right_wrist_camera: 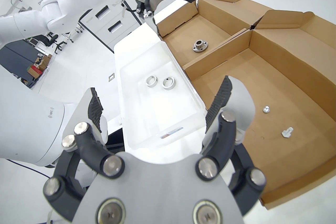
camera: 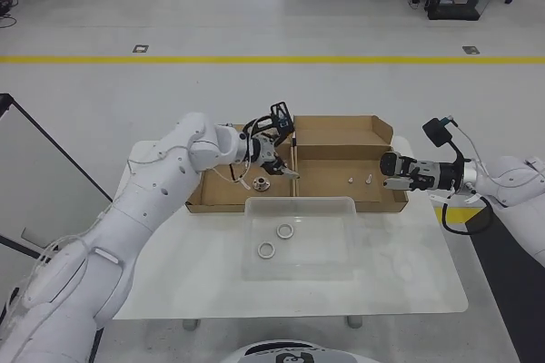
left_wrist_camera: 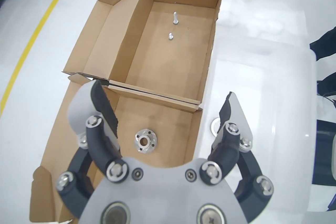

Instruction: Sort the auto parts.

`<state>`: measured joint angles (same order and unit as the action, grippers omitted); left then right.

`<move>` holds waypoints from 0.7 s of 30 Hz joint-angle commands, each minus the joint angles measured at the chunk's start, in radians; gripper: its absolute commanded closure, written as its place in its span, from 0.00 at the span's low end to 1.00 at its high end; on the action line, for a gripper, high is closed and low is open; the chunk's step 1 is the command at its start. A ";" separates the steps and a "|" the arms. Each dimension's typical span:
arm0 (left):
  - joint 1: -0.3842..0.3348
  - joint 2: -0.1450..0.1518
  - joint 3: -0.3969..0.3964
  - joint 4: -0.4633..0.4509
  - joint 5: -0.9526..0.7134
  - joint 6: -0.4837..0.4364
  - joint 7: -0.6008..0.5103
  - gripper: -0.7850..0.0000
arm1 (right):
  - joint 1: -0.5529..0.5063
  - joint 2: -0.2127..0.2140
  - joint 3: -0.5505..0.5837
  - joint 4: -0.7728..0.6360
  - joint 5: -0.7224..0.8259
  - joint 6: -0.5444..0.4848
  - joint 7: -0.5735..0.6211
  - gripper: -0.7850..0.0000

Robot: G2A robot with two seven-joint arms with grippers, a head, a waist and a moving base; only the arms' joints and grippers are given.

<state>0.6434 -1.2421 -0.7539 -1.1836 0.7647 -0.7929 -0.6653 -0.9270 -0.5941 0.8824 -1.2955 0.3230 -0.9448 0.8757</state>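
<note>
from above, the left gripper [camera: 280, 169] hangs over the left-hand brown cardboard box [camera: 222, 196], its fingers spread and holding nothing. a flanged silver metal hub [camera: 262, 184] lies on that box's floor close by it. the right gripper [camera: 384, 172], likewise released and empty, sits at the outer end of the right-hand brown cardboard box [camera: 331, 132], where two small silver bolts [camera: 350, 180] lie near each other. in front of the boxes, a clear plastic tray [camera: 345, 263] on the white table [camera: 409, 281] holds two silver metal rings [camera: 284, 230], slightly apart.

in the left wrist view the hub [left_wrist_camera: 145, 141] lies flat, bore up, between the spread fingers [left_wrist_camera: 103, 104] and touching neither. the bolts [left_wrist_camera: 175, 18] lie in the farther box.

in the right wrist view the right gripper [right_wrist_camera: 160, 84] hovers by the tray's end. the rings [right_wrist_camera: 151, 81] lie side by side in the tray, and the bolts [right_wrist_camera: 266, 109] rest on the cardboard floor nearby.
</note>
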 commanded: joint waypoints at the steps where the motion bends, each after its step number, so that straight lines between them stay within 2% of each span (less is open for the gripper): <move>1: 0.063 0.027 -0.049 -0.136 -0.033 0.033 -0.088 0.00 | 0.000 0.000 0.000 0.000 0.000 0.000 0.000 0.00; 5: 0.144 0.063 -0.112 -0.298 -0.075 0.090 -0.228 0.00 | 0.000 0.000 0.000 0.000 0.000 0.000 0.000 0.00; 9: 0.176 0.080 -0.127 -0.403 -0.112 0.164 -0.379 0.00 | 0.000 0.000 0.000 0.000 0.000 0.000 0.000 0.00; 14: 0.167 0.083 -0.103 -0.466 -0.143 0.327 -0.567 0.00 | 0.000 0.000 0.000 0.000 0.000 0.000 0.000 0.00; 21: 0.142 0.071 -0.035 -0.482 -0.187 0.417 -0.670 0.00 | 0.000 0.000 0.000 0.000 0.000 0.000 0.000 0.00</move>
<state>0.7893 -1.1692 -0.7994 -1.6642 0.5815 -0.3930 -1.3246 -0.9270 -0.5941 0.8824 -1.2955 0.3230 -0.9448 0.8757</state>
